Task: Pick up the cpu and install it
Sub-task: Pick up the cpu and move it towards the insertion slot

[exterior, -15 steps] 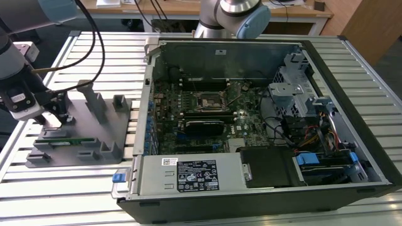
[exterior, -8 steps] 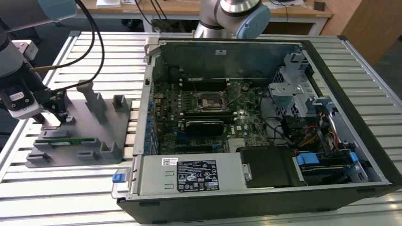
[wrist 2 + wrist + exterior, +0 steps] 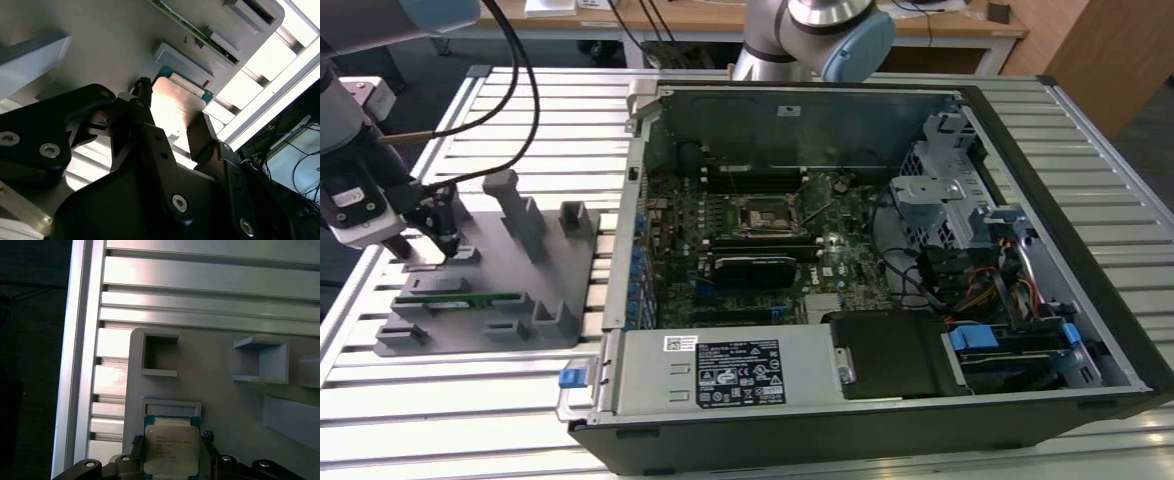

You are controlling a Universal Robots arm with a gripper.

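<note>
Remote view of a workbench. At about 9 o'clock in the exterior view, the gripper (image 3: 434, 248) reaches down onto a grey parts tray (image 3: 494, 335) that lies on a slatted aluminium table (image 3: 454, 420).

In both wrist views, the cpu (image 3: 169, 450) (image 3: 175, 107), a small flat square chip with a silver top and a thin green edge, is held just above a shallow square pocket of that tray. I see the black fingers (image 3: 137, 444) (image 3: 202, 135) closed against two opposite edges of the cpu, pinching it between them. The chip is still level and lifted out of its pocket.

On the same tray, at about 5 o'clock from the gripper, a long narrow green memory stick (image 3: 470, 299) stands on its long edge.

At about 3 o'clock from the tray, well apart from the gripper, an open computer case (image 3: 801, 110) lies on its side. Its square black-framed socket (image 3: 761, 212) sits near the middle of the exposed board.
</note>
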